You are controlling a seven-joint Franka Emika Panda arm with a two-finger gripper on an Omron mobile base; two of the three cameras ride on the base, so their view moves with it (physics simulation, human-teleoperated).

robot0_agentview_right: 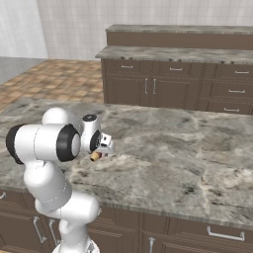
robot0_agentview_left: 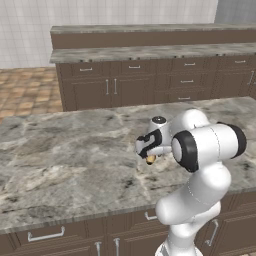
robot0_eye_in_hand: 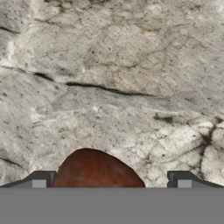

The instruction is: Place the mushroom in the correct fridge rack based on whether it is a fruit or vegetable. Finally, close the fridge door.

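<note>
The mushroom (robot0_eye_in_hand: 97, 169) lies on the grey marble table (robot0_agentview_left: 65, 160), and the pincer (robot0_eye_in_hand: 111, 180) hangs right over it with its jaws spread wide and nothing in them. In the hand view the brown cap sits at about 6 o'clock, between the two dark fingertips (robot0_eye_in_hand: 40, 180) but a little closer to the one at 8 o'clock than to the one at 4 o'clock. In the left base view the mushroom (robot0_agentview_left: 150, 160) peeks out just under the hand, and the right base view shows it (robot0_agentview_right: 95, 156) the same way, resting on the stone.

The step in hand looks like the pick-up. To do it well, the hand should probably shift slightly so the cap lies evenly between the tips, then come straight down until the tips reach beside the cap's widest part before closing. The cap is round and smooth, so an off-centre squeeze could roll it away across the table. A gentle close and a straight lift seem wisest.
</note>
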